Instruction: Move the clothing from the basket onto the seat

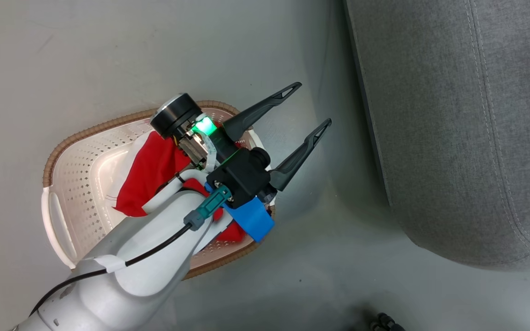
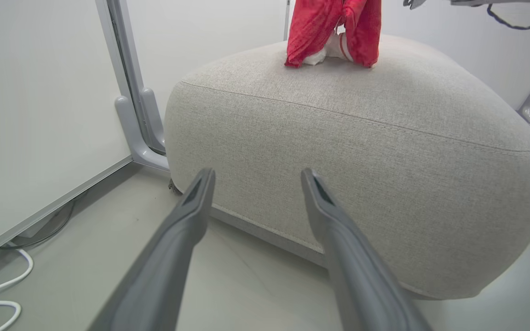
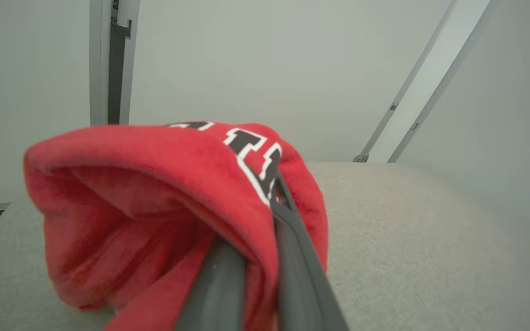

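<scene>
Currently mid-placement: got right gripper (image 3: 258, 220) pinched tight on a fold of the red garment (image 3: 154, 184), dangling onto the top of the seat (image 3: 407, 230) and touching it at the lower end. Lower to rest most of the fabric on the seat, then spread the fingers (image 3: 292, 257) fully and lift straight up to avoid dragging cloth back off; keep well in from the rounded edge. Looks like soft, fleecy red cloth with black letters (image 3: 251, 151) outlined in white, plus white trim (image 2: 327, 54) lower down. Seeing left gripper (image 1: 313, 103) spread wide, holding nothing, above the basket (image 1: 90, 131), pointing toward the seat. More red clothing (image 1: 154, 170) bunched in the basket, partly under the arm (image 1: 145, 248).
</scene>
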